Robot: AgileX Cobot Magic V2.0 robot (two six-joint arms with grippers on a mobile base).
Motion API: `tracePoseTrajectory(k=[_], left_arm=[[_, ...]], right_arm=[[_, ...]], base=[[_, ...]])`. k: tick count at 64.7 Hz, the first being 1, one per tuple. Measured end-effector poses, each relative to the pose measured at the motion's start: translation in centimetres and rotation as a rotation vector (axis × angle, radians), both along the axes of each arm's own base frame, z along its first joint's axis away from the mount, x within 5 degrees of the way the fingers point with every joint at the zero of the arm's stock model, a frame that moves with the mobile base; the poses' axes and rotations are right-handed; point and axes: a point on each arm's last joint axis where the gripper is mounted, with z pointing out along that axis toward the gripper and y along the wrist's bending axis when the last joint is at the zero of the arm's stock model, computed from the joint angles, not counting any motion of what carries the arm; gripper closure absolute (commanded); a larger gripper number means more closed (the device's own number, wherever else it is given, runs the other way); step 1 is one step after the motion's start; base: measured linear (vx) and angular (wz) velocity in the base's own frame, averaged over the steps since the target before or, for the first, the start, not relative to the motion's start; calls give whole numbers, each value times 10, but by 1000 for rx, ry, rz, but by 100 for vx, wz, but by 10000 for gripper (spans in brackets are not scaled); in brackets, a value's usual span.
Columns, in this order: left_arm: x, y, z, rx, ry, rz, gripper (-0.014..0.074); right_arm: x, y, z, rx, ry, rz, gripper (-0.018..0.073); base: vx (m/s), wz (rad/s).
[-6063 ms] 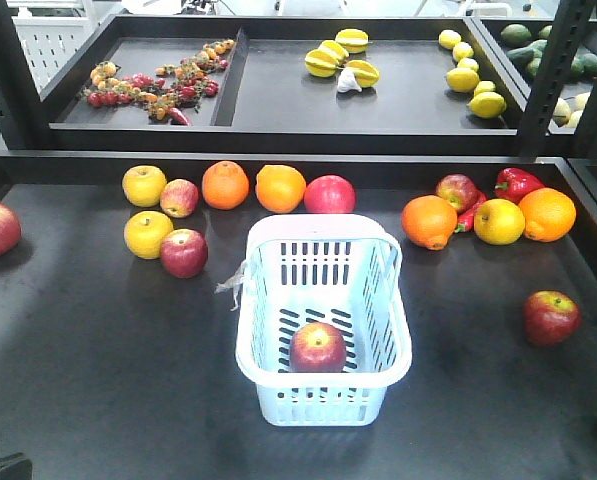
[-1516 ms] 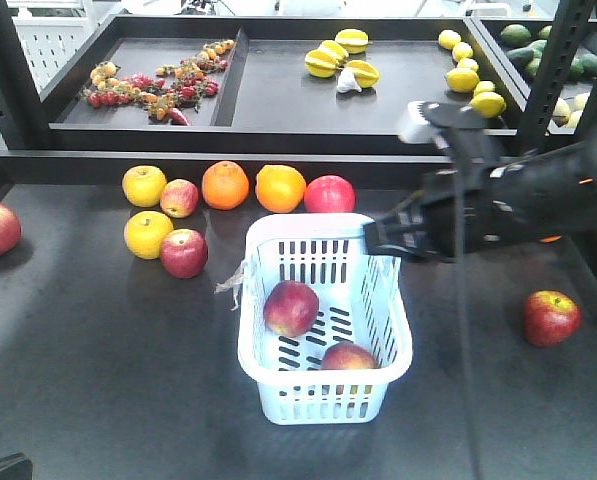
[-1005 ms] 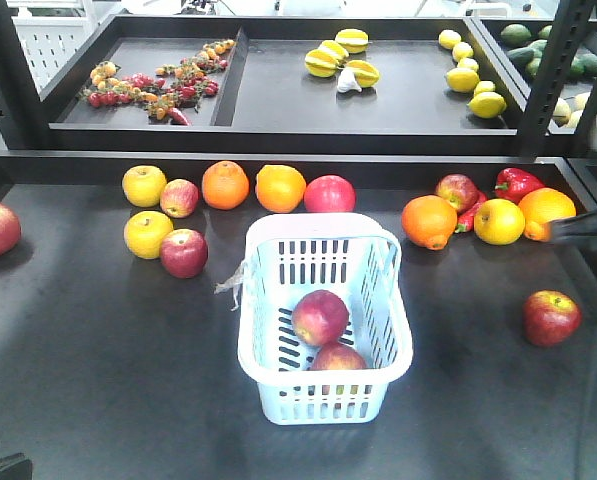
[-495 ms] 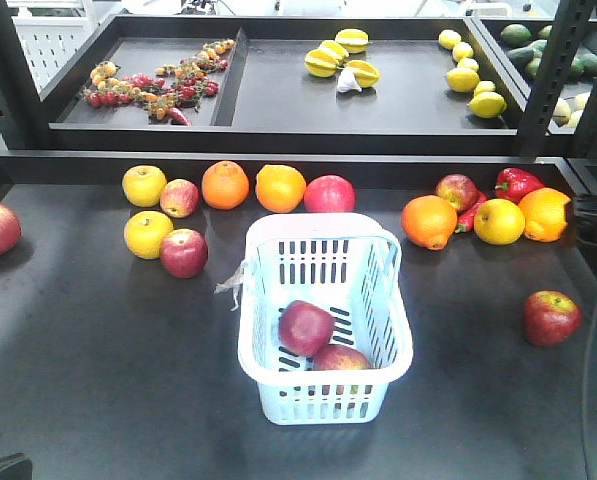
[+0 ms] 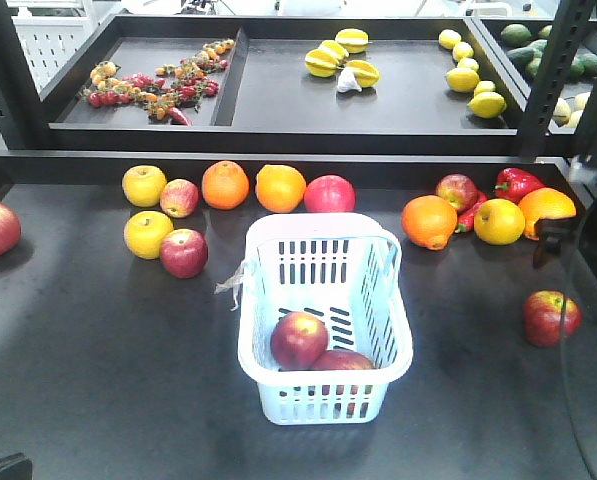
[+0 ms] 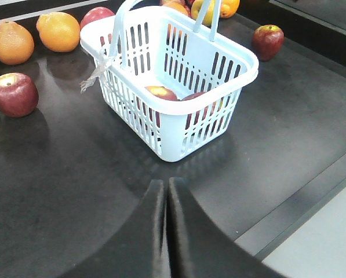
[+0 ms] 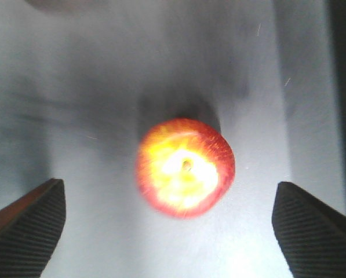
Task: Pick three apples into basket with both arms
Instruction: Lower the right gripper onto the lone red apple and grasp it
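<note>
The right gripper [image 7: 167,231] has its ribbed fingers [image 7: 28,223] spread wide, one at each lower corner of the right wrist view, with nothing between them. A red apple [image 7: 185,167] sits on the dark table [image 7: 91,116] just ahead of and midway between them, stem dimple facing up at the camera, so the gripper looks straight down on it and it lies slightly forward of the fingertip line. Being round, it offers no long axis to line up on. I judge this to be the apple near the table's right edge [image 5: 551,317], where the right arm shows as a dark blur. The left gripper [image 6: 166,200] has its fingers pressed together and empty, near the table's front edge, facing the basket [image 6: 242,69]. The basket stands mid-table and holds two apples [image 5: 299,339] side by side, touching, so this would be the third, and the right arm is plainly the nearer one
</note>
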Motion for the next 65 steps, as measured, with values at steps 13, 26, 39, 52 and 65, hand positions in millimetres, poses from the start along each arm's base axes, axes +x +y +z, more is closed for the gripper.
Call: tracePoseTrajectory(k=[13,26,39,52,65], left_arm=[[0,0,0,0,0,0,603],[0,0,0,0,0,0,603],[0,0,0,0,0,0,603],[0,0,0,0,0,0,603],[0,0,0,0,0,0,603]], right_arm=[[6,-3,-30,3,59,-3,-127],[8,-4,-51,7,83,-7,-120],[11,-5,-70,6,90,-13,-109],[12,-5,-83,8,100,-14,-60],[12,-5,-84,10,103,-15,160]], base=[[0,0],[0,0],[0,0],[0,0],[0,0]])
